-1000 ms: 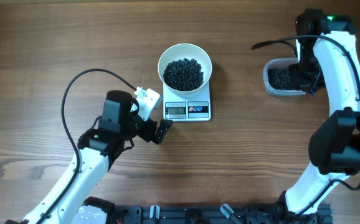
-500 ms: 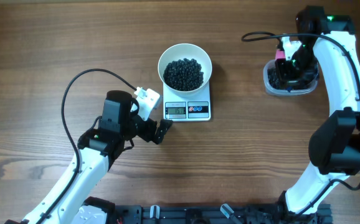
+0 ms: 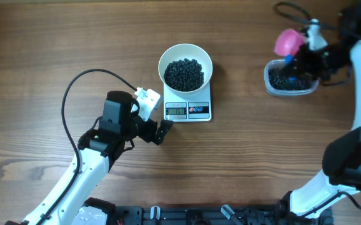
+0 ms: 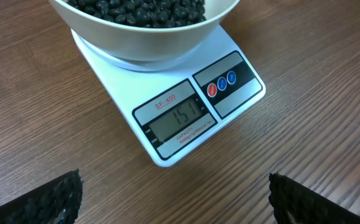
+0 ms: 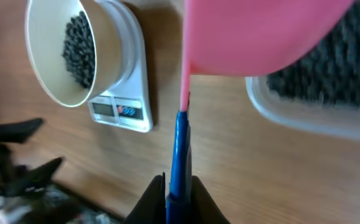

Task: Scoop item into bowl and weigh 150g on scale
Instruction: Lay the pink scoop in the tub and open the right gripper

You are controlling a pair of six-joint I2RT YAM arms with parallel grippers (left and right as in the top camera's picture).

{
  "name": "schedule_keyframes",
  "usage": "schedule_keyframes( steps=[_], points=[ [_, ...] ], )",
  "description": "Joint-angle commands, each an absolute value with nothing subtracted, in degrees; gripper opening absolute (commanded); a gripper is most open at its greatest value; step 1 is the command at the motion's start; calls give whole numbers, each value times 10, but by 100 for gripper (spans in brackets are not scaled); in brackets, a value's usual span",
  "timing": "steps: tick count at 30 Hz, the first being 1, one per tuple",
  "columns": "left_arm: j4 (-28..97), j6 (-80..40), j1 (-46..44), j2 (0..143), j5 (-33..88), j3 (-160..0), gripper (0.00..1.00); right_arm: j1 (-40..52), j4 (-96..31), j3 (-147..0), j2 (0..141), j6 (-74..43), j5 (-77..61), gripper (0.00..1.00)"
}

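Note:
The white bowl holds a heap of the black item and stands on the white scale. In the left wrist view the scale shows 151 under the bowl. My left gripper is held open above the table just in front of the scale's left corner, with nothing between its fingers. At the far right my right gripper is shut on the blue handle of a pink scoop, which is held over the far left edge of a clear tub. No beans show on the scoop.
The clear tub at the far right holds more black beans. A black cable loops over the wood left of the left arm. The right arm's base rises at the near right edge.
The right arm has lifted the pink scoop out of the tub. Left arm, bowl and scale have not moved.

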State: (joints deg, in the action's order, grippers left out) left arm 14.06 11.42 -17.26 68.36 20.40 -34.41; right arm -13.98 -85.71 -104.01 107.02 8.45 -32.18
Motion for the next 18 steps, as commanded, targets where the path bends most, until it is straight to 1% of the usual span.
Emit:
schedule_keyframes(
  steps=[1, 3, 5, 8, 9, 11, 14, 15, 18],
  points=[
    [140, 111, -175, 683, 201, -343, 100, -198, -873, -987, 1056, 76, -377, 4],
    [140, 111, -175, 683, 201, -343, 100, -217, -853, -949, 1056, 76, -382, 4],
    [140, 111, -175, 683, 201, -343, 100, -231, -820, -909, 1056, 76, -419, 4],
    [140, 111, -175, 683, 201, -343, 100, -231, -789, -868, 1056, 73, -441, 5],
    [140, 111, -175, 683, 201, -343, 100, -231, -774, -856, 1056, 66, -441, 11],
    [140, 111, -175, 683, 201, -343, 100, -231, -735, -836, 1056, 23, -441, 16],
    [140, 111, -175, 683, 201, -343, 100, -231, -722, -828, 1056, 13, -456, 37],
    [140, 111, -175, 683, 201, -343, 100, -231, -723, -828, 1056, 13, -456, 40],
    [140, 111, -175, 683, 201, -343, 100, -231, -729, -828, 1056, 13, -456, 40]
  ],
)
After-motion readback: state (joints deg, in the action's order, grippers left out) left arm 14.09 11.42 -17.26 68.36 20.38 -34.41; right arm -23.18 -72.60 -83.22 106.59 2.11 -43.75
